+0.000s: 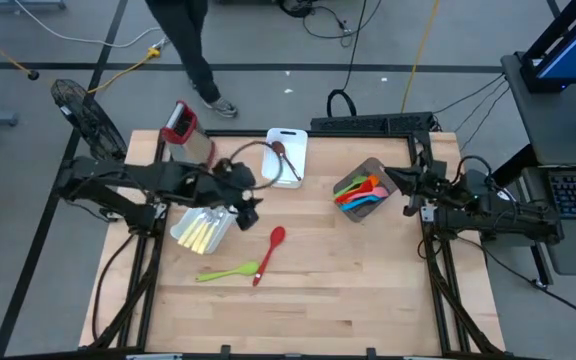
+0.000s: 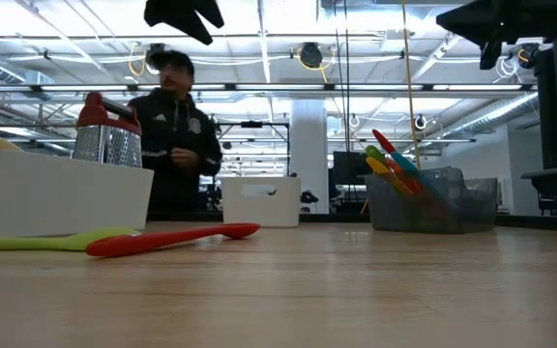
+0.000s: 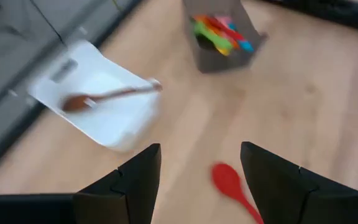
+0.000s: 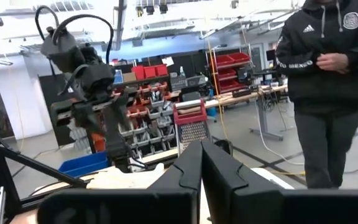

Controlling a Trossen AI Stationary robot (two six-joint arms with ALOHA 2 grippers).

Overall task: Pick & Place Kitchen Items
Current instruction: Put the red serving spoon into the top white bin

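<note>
A red spoon (image 1: 270,250) and a green spatula (image 1: 228,271) lie flat on the wooden table; both also show in the low view, the spoon (image 2: 172,239) and the spatula (image 2: 46,242). My left gripper (image 1: 245,207) hovers open and empty above the table, just beyond the red spoon's bowl (image 3: 227,179). A white bin (image 1: 203,230) beside it holds pale-yellow cutlery. A second white bin (image 1: 286,157) holds a brown spoon (image 3: 104,96). A grey bin (image 1: 363,190) holds several coloured utensils. My right gripper (image 1: 408,187) is shut and empty at the table's right, raised beside the grey bin.
A steel box grater with a red top (image 1: 180,122) stands at the far left corner. A person (image 1: 193,50) stands just beyond the table's far edge. Bare wood lies along the near half of the table (image 1: 348,290).
</note>
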